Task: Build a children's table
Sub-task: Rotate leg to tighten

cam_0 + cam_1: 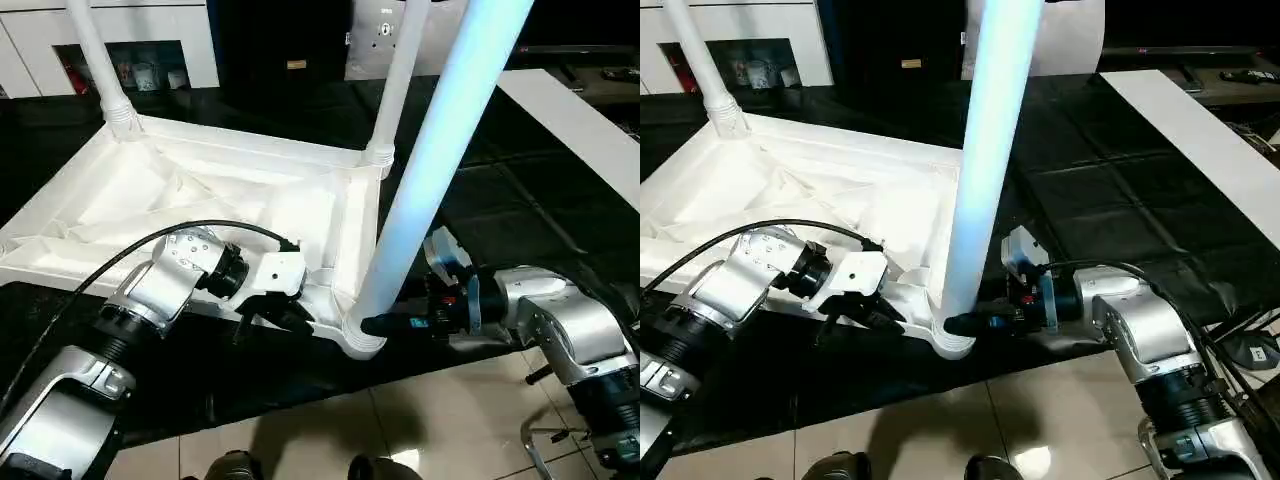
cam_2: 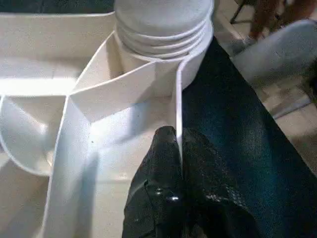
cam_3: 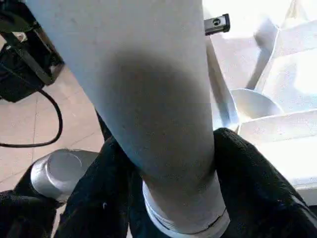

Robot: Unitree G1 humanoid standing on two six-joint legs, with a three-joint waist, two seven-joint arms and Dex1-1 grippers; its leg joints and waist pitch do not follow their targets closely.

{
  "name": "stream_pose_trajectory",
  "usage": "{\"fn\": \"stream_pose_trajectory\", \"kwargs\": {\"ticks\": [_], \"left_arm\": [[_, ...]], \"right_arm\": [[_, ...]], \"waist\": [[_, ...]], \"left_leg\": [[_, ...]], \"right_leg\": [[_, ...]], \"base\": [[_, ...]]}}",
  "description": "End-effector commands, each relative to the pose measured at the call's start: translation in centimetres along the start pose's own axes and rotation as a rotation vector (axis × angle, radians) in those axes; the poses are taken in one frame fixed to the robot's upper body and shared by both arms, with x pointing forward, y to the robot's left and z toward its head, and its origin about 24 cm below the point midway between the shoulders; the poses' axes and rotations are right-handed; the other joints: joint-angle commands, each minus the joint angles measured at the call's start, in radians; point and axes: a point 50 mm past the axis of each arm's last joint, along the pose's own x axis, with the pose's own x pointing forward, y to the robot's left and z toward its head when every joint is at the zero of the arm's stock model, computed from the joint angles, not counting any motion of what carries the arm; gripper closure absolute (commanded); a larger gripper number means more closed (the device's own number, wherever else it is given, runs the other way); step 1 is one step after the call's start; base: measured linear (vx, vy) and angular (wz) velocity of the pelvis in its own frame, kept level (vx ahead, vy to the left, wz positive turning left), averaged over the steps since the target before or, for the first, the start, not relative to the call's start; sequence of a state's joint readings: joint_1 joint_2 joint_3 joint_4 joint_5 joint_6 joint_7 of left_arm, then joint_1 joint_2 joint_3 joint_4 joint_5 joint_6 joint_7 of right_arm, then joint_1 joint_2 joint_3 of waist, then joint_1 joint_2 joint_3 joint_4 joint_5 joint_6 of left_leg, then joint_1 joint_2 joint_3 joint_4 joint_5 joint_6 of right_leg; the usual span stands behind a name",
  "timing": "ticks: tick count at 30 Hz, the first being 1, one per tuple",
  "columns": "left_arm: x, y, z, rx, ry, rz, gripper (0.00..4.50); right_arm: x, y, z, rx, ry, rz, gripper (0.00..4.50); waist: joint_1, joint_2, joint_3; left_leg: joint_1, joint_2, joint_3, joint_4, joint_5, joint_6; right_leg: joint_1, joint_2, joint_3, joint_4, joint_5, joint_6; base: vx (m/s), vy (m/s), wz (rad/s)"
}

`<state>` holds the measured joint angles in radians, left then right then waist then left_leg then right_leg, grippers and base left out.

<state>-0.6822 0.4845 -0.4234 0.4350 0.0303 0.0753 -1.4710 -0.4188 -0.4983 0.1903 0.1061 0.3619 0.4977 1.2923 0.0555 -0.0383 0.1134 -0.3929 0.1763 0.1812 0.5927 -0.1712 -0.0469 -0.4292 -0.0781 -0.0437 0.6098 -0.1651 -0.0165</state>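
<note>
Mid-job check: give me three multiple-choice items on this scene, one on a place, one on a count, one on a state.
1. Where is the right gripper?
A at the base of the near leg
B on the flat board
C at the back corner

2. How many legs stand in the top, going by the left eye view?
A one
B three
C five

3. How do the jaws of the left gripper stand?
A wide open
B shut on a cable
C shut on the top's rim

Answers:
1 A, its black fingers flank that leg just above the socket.
2 B, the near leg plus two far legs.
3 C, the left wrist view shows the rim wall pinched between them.
</note>
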Motion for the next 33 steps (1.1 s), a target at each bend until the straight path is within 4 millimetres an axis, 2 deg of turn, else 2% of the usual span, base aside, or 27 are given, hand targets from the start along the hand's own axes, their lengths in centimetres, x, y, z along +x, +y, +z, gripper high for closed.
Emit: {"fn": "stream_pose_trajectory", "kwargs": {"ticks": [1,2,3,5,6,7,8,9,11,12,14,16,17,18,20,23,24,25,27,30,31,33], "left_arm": [[0.4,0.7,1.1,-0.053,-0.049,0.09,4.5],[0.4,0.7,1.1,-0.053,-0.049,0.09,4.5],[0.5,1.1,1.3,-0.103,-0.067,0.149,4.5],[0.5,1.3,1.5,-0.13,-0.078,0.186,4.5],[0.6,1.6,1.8,-0.161,-0.098,0.227,4.5],[0.7,1.8,2.2,-0.192,-0.115,0.263,4.5],[0.7,1.9,2.3,-0.209,-0.125,0.283,4.5],[1.1,2.2,2.8,-0.258,-0.141,0.346,4.5],[1.4,2.4,3.0,-0.288,-0.142,0.399,4.5],[1.6,2.7,3.1,-0.314,-0.141,0.452,4.5],[2.0,3.3,3.5,-0.35,-0.144,0.544,4.5],[2.1,3.7,3.8,-0.361,-0.152,0.581,4.5],[2.1,3.8,3.9,-0.365,-0.153,0.597,4.5],[2.1,4.0,4.2,-0.362,-0.153,0.623,4.5],[2.0,4.0,4.4,-0.359,-0.152,0.637,4.5],[2.0,3.9,4.3,-0.345,-0.138,0.639,4.5],[2.0,3.9,4.2,-0.343,-0.132,0.64,4.5],[1.9,3.8,4.0,-0.336,-0.123,0.638,4.5],[1.7,3.7,3.6,-0.325,-0.115,0.63,4.5],[1.5,3.6,3.3,-0.31,-0.109,0.622,4.5],[1.4,3.6,3.2,-0.304,-0.105,0.615,4.5],[1.0,3.3,2.5,-0.265,-0.085,0.572,4.5]], "right_arm": [[1.3,0.2,0.1,0.044,-0.048,-0.047,2.41],[1.3,0.2,0.1,0.044,-0.048,-0.047,2.41],[2.0,-0.2,0.1,0.035,-0.053,-0.136,2.41],[2.4,-0.7,0.1,0.043,-0.059,-0.201,2.41],[2.9,-1.1,0.1,0.059,-0.069,-0.27,2.43],[3.3,-1.6,0.1,0.074,-0.077,-0.332,2.45],[3.6,-1.8,0.2,0.084,-0.081,-0.365,2.46],[4.2,-2.3,0.3,0.097,-0.092,-0.453,2.47],[4.7,-2.8,0.5,0.121,-0.105,-0.539,2.51],[5.1,-3.3,0.6,0.138,-0.112,-0.623,2.51],[5.7,-4.1,0.8,0.158,-0.12,-0.751,2.52],[6.0,-4.2,1.1,0.155,-0.132,-0.783,2.52],[6.1,-4.3,1.2,0.144,-0.137,-0.797,2.52],[6.1,-4.3,1.4,0.121,-0.154,-0.809,2.52],[6.1,-4.3,1.7,0.131,-0.201,-0.808,1.99],[5.9,-4.1,1.8,0.144,-0.228,-0.797,1.83],[5.9,-4.1,1.8,0.141,-0.227,-0.795,1.76],[5.8,-4.0,1.7,0.137,-0.228,-0.79,1.64],[5.3,-3.9,1.6,0.128,-0.239,-0.784,1.43],[4.8,-3.8,1.5,0.11,-0.245,-0.773,1.29],[4.5,-3.7,1.5,0.099,-0.246,-0.76,1.04],[3.3,-3.2,1.2,0.053,-0.235,-0.694,0.95]], "waist": [[-0.01,0.001,-0.069],[-0.013,-0.001,-0.068],[-0.015,-0.001,-0.066],[-0.024,-0.001,-0.064],[-0.032,-0.001,-0.063],[-0.039,-0.005,-0.064],[-0.042,-0.004,-0.065],[-0.053,0.0,-0.065],[-0.067,-0.006,-0.068],[-0.074,-0.008,-0.07],[-0.082,-0.005,-0.071],[-0.083,-0.005,-0.073],[-0.082,-0.006,-0.074],[-0.08,-0.002,-0.076],[-0.077,-0.001,-0.078],[-0.075,0.002,-0.079],[-0.075,0.001,-0.077],[-0.075,0.006,-0.077],[-0.074,0.005,-0.077],[-0.069,0.004,-0.078],[-0.07,0.003,-0.079],[-0.065,0.002,-0.08]], "left_leg": [[0.023,0.051,-0.009,-0.071,-0.175,0.053],[0.023,0.048,-0.01,-0.072,-0.193,0.04],[0.024,0.048,-0.011,-0.072,-0.208,0.033],[0.023,0.046,-0.015,-0.075,-0.238,0.01],[0.021,0.046,-0.016,-0.076,-0.251,-0.002],[0.014,0.043,-0.02,-0.079,-0.249,-0.011],[0.016,0.042,-0.021,-0.078,-0.249,-0.01],[0.015,0.042,-0.021,-0.077,-0.247,-0.012],[0.013,0.04,-0.019,-0.074,-0.231,-0.006],[0.005,0.035,-0.018,-0.071,-0.206,0.008],[0.01,0.033,-0.015,-0.068,-0.193,0.012],[0.01,0.032,-0.012,-0.066,-0.181,0.028],[0.012,0.033,-0.01,-0.065,-0.168,0.042],[0.012,0.035,-0.01,-0.065,-0.149,0.054],[0.01,0.036,-0.01,-0.065,-0.118,0.073],[0.012,0.037,-0.009,-0.064,-0.11,0.09],[0.012,0.039,-0.009,-0.066,-0.117,0.091],[0.015,0.04,-0.01,-0.066,-0.132,0.085],[0.016,0.04,-0.009,-0.067,-0.152,0.076],[0.016,0.041,-0.009,-0.067,-0.144,0.074],[0.015,0.041,-0.009,-0.067,-0.142,0.075],[0.016,0.041,-0.009,-0.065,-0.135,0.083]], "right_leg": [[0.054,-0.06,0.045,-0.074,-0.255,-0.228],[0.053,-0.06,0.043,-0.078,-0.297,-0.219],[0.053,-0.062,0.043,-0.081,-0.327,-0.211],[0.05,-0.062,0.042,-0.086,-0.394,-0.188],[0.048,-0.061,0.043,-0.087,-0.418,-0.179],[0.054,-0.061,0.04,-0.087,-0.44,-0.164],[0.053,-0.061,0.039,-0.089,-0.442,-0.161],[0.051,-0.06,0.041,-0.087,-0.422,-0.167],[0.052,-0.057,0.041,-0.088,-0.385,-0.175],[0.058,-0.056,0.041,-0.086,-0.356,-0.176],[0.052,-0.052,0.04,-0.088,-0.331,-0.184],[0.055,-0.051,0.042,-0.088,-0.303,-0.19],[0.055,-0.049,0.043,-0.086,-0.262,-0.196],[0.057,-0.047,0.043,-0.081,-0.214,-0.209],[0.062,-0.048,0.042,-0.073,-0.143,-0.229],[0.063,-0.047,0.042,-0.071,-0.107,-0.249],[0.063,-0.046,0.041,-0.071,-0.108,-0.253],[0.063,-0.048,0.041,-0.073,-0.124,-0.253],[0.063,-0.048,0.042,-0.076,-0.148,-0.245],[0.064,-0.049,0.043,-0.074,-0.135,-0.243],[0.064,-0.049,0.043,-0.073,-0.131,-0.244],[0.066,-0.049,0.043,-0.073,-0.115,-0.245]], "base": [[0.0,0.0,0.0],[0.0,0.0,0.0],[0.0,0.0,0.0],[0.0,0.0,0.0],[0.0,0.0,0.0],[0.0,0.0,0.0],[0.0,0.0,0.0],[0.0,0.0,0.0],[0.0,0.0,0.0],[0.0,0.0,0.0],[0.0,0.0,0.0],[0.0,0.0,0.0],[0.0,0.0,0.0],[0.0,0.0,0.0],[0.0,0.0,0.0],[0.0,0.0,0.0],[0.0,0.0,0.0],[0.0,0.0,0.0],[0.0,0.0,0.0],[0.0,0.0,0.0],[0.0,0.0,0.0],[0.0,0.0,0.0]]}}
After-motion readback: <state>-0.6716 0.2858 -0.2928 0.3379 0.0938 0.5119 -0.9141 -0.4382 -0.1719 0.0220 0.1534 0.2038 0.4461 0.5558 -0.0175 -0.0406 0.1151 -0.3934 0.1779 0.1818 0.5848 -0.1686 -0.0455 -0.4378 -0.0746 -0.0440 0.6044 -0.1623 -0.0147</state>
